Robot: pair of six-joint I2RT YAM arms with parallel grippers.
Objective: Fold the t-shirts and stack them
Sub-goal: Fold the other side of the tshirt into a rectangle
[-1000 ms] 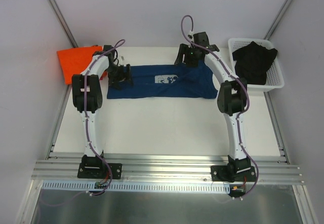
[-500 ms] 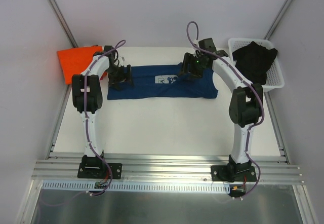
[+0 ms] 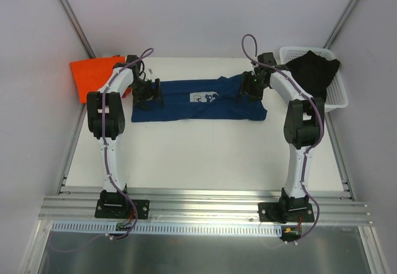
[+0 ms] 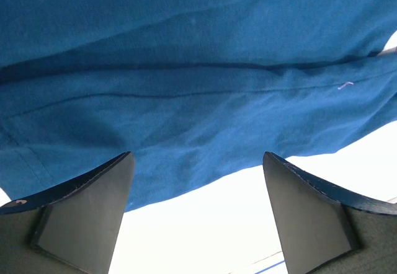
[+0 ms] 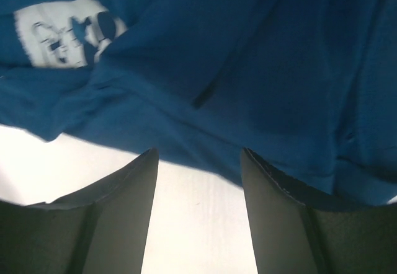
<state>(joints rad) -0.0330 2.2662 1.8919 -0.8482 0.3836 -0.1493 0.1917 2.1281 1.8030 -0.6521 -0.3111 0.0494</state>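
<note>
Open left tool (image 4: 197,159) and open right tool (image 5: 198,153) over opposite ends of navy t-shirt (image 3: 186,105).

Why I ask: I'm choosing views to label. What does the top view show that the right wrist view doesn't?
Only top: the orange shirt, the basket of dark clothes, the left gripper. Only right wrist: the right gripper close up, open at the shirt's edge. Both: the navy shirt with its print on the table.

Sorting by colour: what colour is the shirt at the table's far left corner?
The shirt is bright orange; top view shows it best.
</note>
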